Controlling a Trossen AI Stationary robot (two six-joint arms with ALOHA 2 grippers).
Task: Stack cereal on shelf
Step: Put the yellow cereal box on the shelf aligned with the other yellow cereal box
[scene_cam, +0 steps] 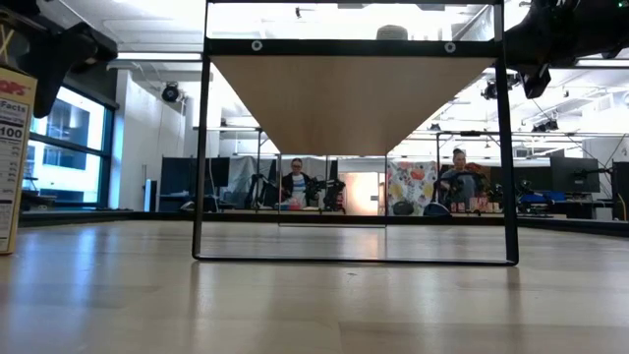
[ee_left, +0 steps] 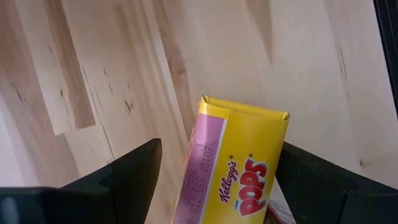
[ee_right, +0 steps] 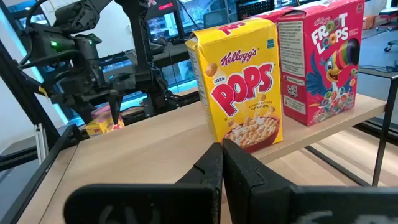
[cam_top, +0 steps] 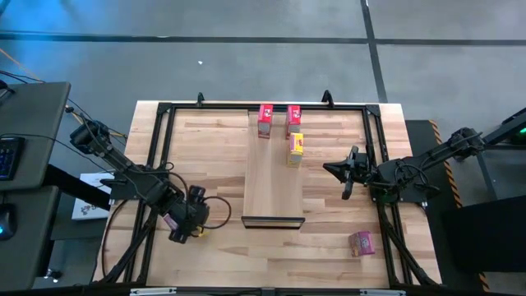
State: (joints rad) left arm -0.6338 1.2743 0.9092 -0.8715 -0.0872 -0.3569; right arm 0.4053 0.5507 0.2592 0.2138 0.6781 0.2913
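Note:
The shelf point(cam_top: 274, 177) is a raised light-wood plank with a dark bar at its near end, seen from below in the low view point(scene_cam: 354, 98). Two red boxes point(cam_top: 265, 119) point(cam_top: 293, 117) and a yellow box point(cam_top: 295, 148) stand on their bases at its far end. A pink box point(cam_top: 360, 242) lies on the table near the right edge. Another yellow box with a pink side point(ee_left: 242, 168) stands on the table at the left point(scene_cam: 12, 157). My left gripper point(cam_top: 187, 224) is open, its fingers on either side of that box's top. My right gripper point(ee_right: 222, 152) is shut, right of the shelf, facing the yellow box point(ee_right: 239, 87) and a red one point(ee_right: 317, 62). My left gripper comes at the yellow box from above, slanting down over its top end point(ee_left: 245, 113). One finger point(ee_left: 134, 171) stands apart from the pink side by a visible gap. The other finger point(ee_left: 314, 180) is close beside the box's front; I cannot tell whether it touches.
A black frame point(cam_top: 164, 148) runs along the table's far, left and right sides, and the shelf stands on dark legs point(scene_cam: 201, 197). The tabletop between the left gripper and the shelf is bare wood. People sit in the room beyond the table point(scene_cam: 295, 182).

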